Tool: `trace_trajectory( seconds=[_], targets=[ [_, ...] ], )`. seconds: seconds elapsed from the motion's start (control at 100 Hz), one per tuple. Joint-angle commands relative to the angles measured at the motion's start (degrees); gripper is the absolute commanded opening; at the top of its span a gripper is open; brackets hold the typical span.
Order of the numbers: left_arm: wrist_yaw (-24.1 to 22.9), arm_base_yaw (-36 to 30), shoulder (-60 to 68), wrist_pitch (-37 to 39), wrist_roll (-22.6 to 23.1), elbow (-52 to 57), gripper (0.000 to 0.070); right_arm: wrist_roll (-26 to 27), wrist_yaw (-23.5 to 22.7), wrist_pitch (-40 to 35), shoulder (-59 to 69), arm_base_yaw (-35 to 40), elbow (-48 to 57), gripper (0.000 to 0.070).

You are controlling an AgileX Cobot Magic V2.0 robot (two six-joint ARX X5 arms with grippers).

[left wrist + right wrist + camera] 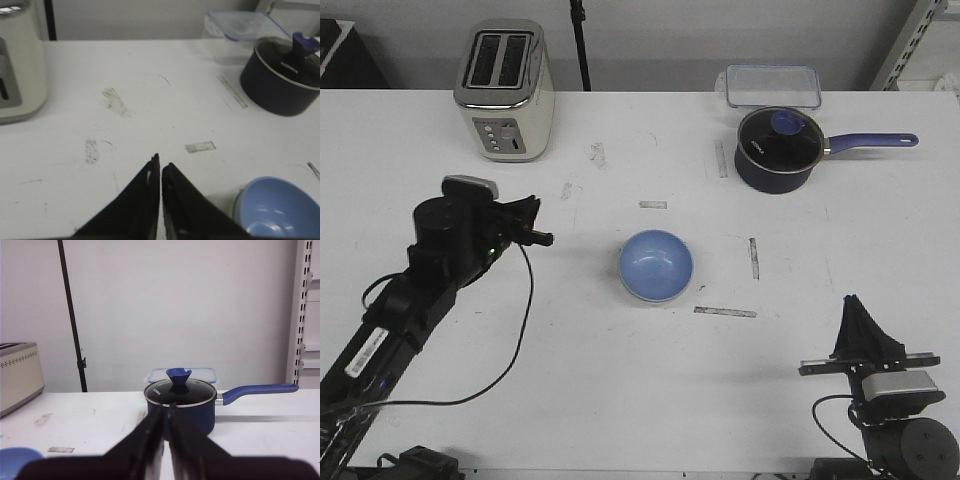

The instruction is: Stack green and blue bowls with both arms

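Holding both pairs of jaws pressed together and empty, I start at my left gripper (160, 161) — its tips hang well above the table (570, 380). Outward, toward the table's middle, sits the blue bowl (656, 265), a thin green rim (236, 206) peeking under it, so I judge it nested already. My right gripper (854, 305) lies well apart; the left is nearer.
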Motion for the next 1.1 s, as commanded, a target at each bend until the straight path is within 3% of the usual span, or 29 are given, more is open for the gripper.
trace_trajectory(
  seconds=[0.0,0.2,0.54,0.65,0.86,1.09],
  targets=[
    [0.0,2.1,-3.1,5.3,3.1,-4.2,0.0,0.5,0.0,0.4,-0.1,0.0,-0.2,0.0007],
    [-0.2,10.7,-14.0,19.2,10.8,-19.8,0.0001,0.5,0.0,0.4,-0.1,0.0,-0.2,0.0007],
    [-0.7,17.6,-33.0,31.5,11.3,-41.4,0.0001,0.5,0.0,0.4,-0.1,0.0,-0.2,0.0007],
    [-1.2,18.0,-39.8,29.5,11.2,-45.8,0.0001,0.5,0.0,0.4,-0.1,0.0,-0.2,0.0007],
    [-1.2,18.0,-48.7,18.9,11.2,-46.9,0.0001,0.5,0.0,0.4,-0.1,0.0,-0.2,0.0007],
    [-1.2,18.0,-53.0,18.1,11.2,-46.9,0.0001,0.5,0.0,0.4,-0.1,0.0,-0.2,0.0007]
  ],
)
